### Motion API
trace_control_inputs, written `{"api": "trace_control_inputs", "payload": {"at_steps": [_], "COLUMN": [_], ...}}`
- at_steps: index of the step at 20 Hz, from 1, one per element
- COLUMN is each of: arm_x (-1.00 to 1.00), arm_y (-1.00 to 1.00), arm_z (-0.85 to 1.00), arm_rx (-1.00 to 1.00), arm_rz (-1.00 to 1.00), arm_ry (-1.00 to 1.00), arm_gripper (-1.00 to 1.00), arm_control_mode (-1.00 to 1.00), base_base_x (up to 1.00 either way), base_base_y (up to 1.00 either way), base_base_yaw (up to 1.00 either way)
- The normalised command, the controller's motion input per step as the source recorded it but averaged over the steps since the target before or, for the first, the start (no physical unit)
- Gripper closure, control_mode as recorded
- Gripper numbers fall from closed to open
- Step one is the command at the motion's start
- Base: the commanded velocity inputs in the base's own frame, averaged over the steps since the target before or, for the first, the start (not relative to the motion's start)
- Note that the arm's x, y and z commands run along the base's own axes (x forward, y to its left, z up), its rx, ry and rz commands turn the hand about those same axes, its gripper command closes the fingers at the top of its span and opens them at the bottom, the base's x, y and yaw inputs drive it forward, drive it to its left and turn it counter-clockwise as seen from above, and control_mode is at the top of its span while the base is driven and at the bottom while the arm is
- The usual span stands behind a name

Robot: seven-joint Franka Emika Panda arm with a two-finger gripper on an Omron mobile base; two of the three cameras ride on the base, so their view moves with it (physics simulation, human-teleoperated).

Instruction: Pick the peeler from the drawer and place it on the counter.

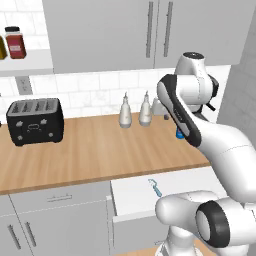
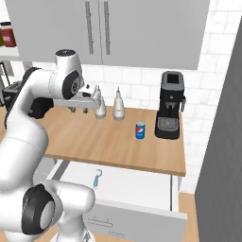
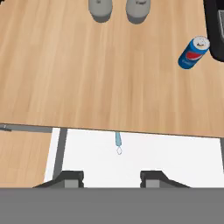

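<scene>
A: What does the peeler look like?

B: Small and thin: a light blue handle with a pale, silvery-white head. It lies flat on the white floor of the open drawer, in the lower middle of the left base view. In the hand view it is a slim sliver just below the worktop edge, near the bottom centre, partly hidden under that edge.

A: Is anything touching it?

B: No. It lies alone in the drawer, well apart from the pincer, whose two dark tips rise at the bottom of the hand view with a clear gap between them and nothing held.

A: Count the rest for me.

B: One peeler, one drawer. On the worktop: two grey shaker bottles side by side in the middle of the left base view, one small blue can, one black coffee machine at the right of the right base view, one black toaster at the left of the left base view. On the wall shelf, upper left, one red-filled jar shows whole, with another cut off by the frame edge.
</scene>
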Motion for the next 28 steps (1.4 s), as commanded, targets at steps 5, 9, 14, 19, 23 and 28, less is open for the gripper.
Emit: {"api": "trace_control_inputs", "payload": {"at_steps": [5,9,14,19,23,28], "arm_x": [-0.60,-0.61,-0.57,-0.52,-0.18,0.09], "arm_y": [-0.07,-0.07,0.35,0.99,0.64,-1.00], "arm_z": [-0.04,-0.04,-0.29,-0.18,-0.11,-0.05], "arm_rx": [0.00,0.00,-0.12,-0.24,-0.16,0.12], "arm_rz": [0.00,0.00,0.00,0.00,0.00,0.02], "arm_ry": [-0.05,0.00,0.05,0.07,0.05,0.00], "arm_gripper": [-1.00,-1.00,-1.00,-1.00,-1.00,-1.00], "arm_control_mode": [-1.00,-1.00,-1.00,-1.00,-1.00,-1.00], "base_base_x": [0.00,0.00,0.00,0.00,0.00,0.00], "base_base_y": [0.00,0.00,0.00,0.00,0.00,0.00], "base_base_yaw": [0.00,0.00,0.00,0.00,0.00,0.00]}}
